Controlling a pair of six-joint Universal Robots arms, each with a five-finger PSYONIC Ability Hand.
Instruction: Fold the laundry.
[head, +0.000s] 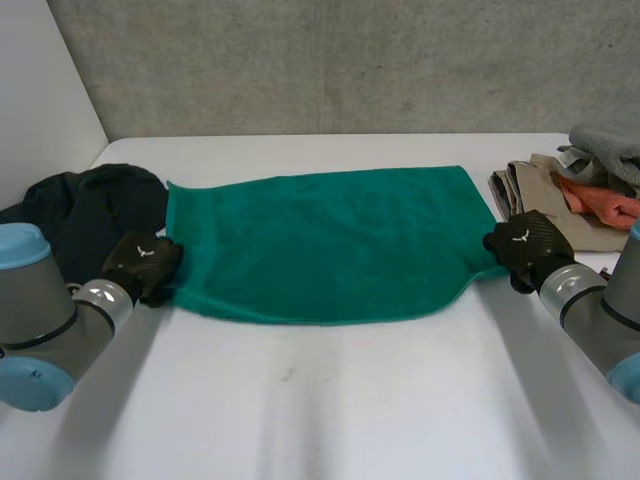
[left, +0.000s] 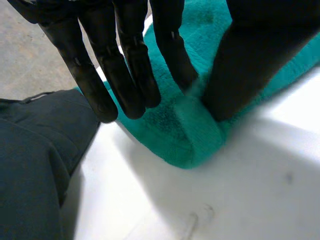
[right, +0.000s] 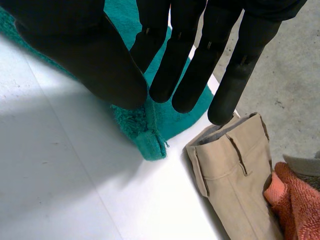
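- The teal-green terry towel (head: 320, 240) lies spread flat across the middle of the white table (head: 320, 410), long side running between the 2 arms.
- It looks soft, limp and light, with a thick pile. It should drape and sag wherever it is not held, and the pile should give the fingers good grip without slipping.
- It is not fragile. The likely trouble is a corner drooping or the layers creeping out of line as it is lifted over.
- The 2 near corners look like the best places to hold it, so the near edge stays taut and can be carried to the far edge.
- The left hand (head: 145, 262) is at the towel's near left corner. Its fingers are straight, with a ridge of cloth nipped between them and the thumb.
- The right hand (head: 525, 245) is at the near right corner, also with straight fingers. It seems to pinch a small ridge of towel against the thumb, and the corner tip pokes out below.
- A dark crumpled garment (head: 90, 205) sits just beside the left hand.
- Folded beige trousers (head: 530, 185), an orange-pink cloth (head: 600, 200) and a grey cloth (head: 605, 145) are piled near the right hand.
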